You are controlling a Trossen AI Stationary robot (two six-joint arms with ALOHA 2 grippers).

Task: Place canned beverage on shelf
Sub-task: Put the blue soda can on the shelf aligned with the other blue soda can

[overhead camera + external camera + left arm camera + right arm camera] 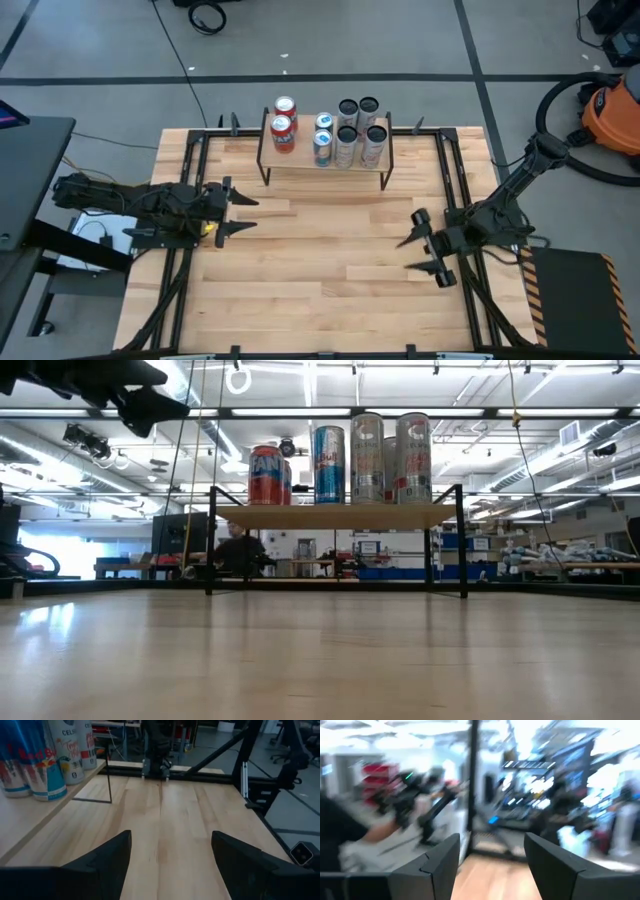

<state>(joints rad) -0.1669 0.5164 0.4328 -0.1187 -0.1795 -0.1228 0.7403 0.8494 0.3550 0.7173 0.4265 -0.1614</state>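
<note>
Cans all stand on shelf at table rear. Left gripper & right gripper hover w/ fingers spread, empty. Task not done yet; next: right gripper reaches toward the shelf.

our left gripper hangs over the left side of the desk, jaws spread and empty. our right gripper hangs over the right side, jaws likewise apart, holding nothing, facing the left one.

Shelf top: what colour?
Light wood shelf top on black legs; clearest in the low view.
</note>
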